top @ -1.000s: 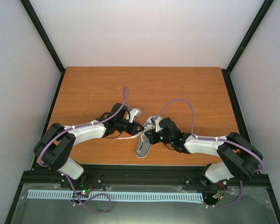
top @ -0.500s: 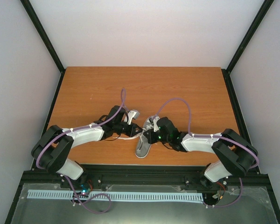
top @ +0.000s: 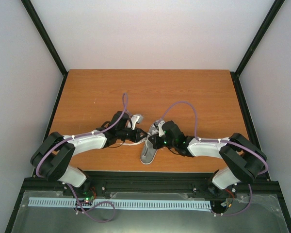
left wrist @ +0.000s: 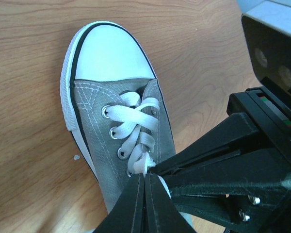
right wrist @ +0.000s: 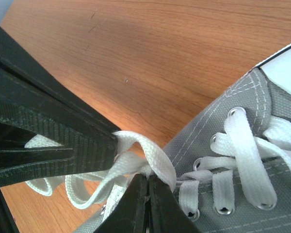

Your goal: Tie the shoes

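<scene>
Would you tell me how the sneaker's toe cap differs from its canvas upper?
The toe cap is white and smooth; the canvas upper is grey and stitched. The canvas upper carries eyelets and laces; the toe cap is bare. Both are bordered by the white sole rim.

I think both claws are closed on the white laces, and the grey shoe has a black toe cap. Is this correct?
Not quite. The toe cap of the grey shoe is white, not black; only a thin black line runs around it, as the left wrist view shows. The rest holds: the left claw and the right claw are both closed on the white laces.
</scene>
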`<state>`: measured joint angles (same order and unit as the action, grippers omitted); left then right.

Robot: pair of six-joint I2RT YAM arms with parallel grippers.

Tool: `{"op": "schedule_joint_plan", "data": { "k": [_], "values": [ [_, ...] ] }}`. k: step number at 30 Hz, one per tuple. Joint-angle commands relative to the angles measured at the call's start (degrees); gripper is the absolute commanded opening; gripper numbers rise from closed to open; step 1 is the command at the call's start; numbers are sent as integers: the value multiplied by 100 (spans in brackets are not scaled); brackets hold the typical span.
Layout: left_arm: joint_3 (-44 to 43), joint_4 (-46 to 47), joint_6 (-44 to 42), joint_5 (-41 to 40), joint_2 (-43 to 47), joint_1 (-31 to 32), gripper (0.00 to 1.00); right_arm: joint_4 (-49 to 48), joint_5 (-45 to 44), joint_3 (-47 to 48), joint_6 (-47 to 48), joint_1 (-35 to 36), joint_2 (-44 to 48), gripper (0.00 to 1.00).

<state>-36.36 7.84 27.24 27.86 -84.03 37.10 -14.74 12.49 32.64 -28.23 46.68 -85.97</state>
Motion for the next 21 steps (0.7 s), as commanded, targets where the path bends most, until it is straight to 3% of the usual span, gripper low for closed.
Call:
{"op": "schedule_joint_plan", "data": {
  "k": [1, 15, 21],
  "values": [
    [-64, 387, 188, -101, 51, 31, 1, 436, 155, 128, 354, 87, -135, 3],
    [156, 650, 644, -199, 101, 28, 1, 1032, 448, 269, 962, 87, -127, 3],
    [177, 545, 808, -308, 67, 25, 1, 1159, 19, 85, 948, 87, 361, 3]
  ]
}}
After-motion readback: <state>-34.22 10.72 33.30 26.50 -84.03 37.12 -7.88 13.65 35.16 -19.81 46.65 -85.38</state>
